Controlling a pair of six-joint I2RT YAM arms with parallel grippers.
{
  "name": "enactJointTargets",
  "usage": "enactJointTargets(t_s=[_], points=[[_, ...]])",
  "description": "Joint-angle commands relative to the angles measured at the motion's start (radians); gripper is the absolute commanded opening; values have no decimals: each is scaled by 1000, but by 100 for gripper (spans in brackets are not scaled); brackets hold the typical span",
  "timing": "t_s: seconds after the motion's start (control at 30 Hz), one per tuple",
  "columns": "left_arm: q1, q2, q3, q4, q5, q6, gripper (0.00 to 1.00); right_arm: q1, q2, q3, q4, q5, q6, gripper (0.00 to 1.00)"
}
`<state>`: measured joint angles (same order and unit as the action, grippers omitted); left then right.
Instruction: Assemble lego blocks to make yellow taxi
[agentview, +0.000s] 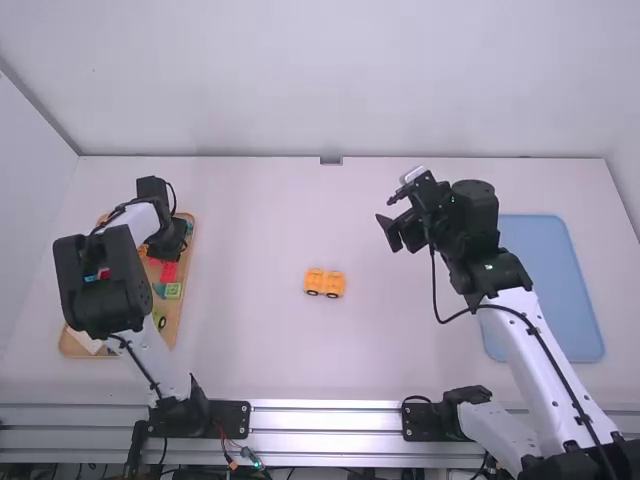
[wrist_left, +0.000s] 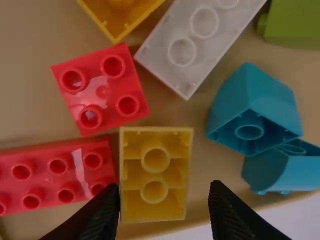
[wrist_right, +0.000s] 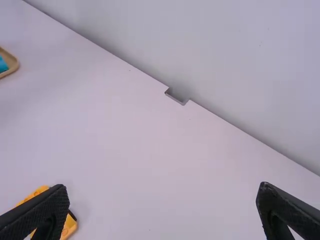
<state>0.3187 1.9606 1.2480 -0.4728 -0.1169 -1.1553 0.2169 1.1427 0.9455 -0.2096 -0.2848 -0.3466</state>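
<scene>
My left gripper is over the wooden tray of loose blocks. In the left wrist view the left gripper is open, with a yellow block, underside up, between and just beyond its fingers. My right gripper stands open above the table, right of the middle. A small yellow-orange car base with black wheels rests mid-table; in the right wrist view the car base is partly behind one finger of the right gripper.
The wooden tray also holds red blocks, a white block, teal blocks and a green block. A blue tray lies at the right, partly behind the right arm.
</scene>
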Motion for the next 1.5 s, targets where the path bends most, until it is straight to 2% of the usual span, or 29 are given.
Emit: enactJointTargets(t_s=[0.0, 0.27, 0.33, 0.57, 0.63, 0.73, 0.87, 1.0, 1.03, 1.13, 1.27, 1.3, 1.37, 1.47], points=[[-3, 13, -24, 9, -8, 20, 47, 0, 8, 37, -1, -3, 7, 99], [2, 13, -47, 31, -8, 37, 49, 0, 8, 37, -5, -4, 6, 99], [0, 13, -60, 50, -8, 37, 46, 0, 8, 37, -7, -4, 6, 99], [2, 13, -71, 60, -8, 22, 44, 0, 8, 37, -7, -4, 6, 99], [2, 13, -71, 59, -12, 22, 35, 0, 8, 37, -7, -4, 6, 99], [1, 13, -71, 61, -24, 21, 30, 0, 8, 37, -8, -4, 6, 99], [1, 12, -64, 59, -29, 43, 30, 0, 8, 37, -8, -4, 6, 99], [3, 5, -22, 28, -5, 134, 23, 2, 8, 37, -5, -41, 6, 99], [3, 0, -3, 4, -3, 151, 15, 5, 8, 37, 1, -70, 6, 99], [-5, -23, 45, -57, -2, 196, 13, 19, 8, 37, 25, -120, 6, 99], [-9, -97, 72, -106, 31, 253, 11, 47, 11, 37, 54, -165, 6, 99], [-13, -134, 71, -117, 29, 264, 6, 58, 19, 36, 70, -164, 6, 99], [-12, -175, 65, -125, 32, 283, 6, 76, 37, 35, 94, -164, 17, 98], [-32, -283, 21, -93, 120, 373, 5, 100, 91, 35, 158, -164, 106, 99]])
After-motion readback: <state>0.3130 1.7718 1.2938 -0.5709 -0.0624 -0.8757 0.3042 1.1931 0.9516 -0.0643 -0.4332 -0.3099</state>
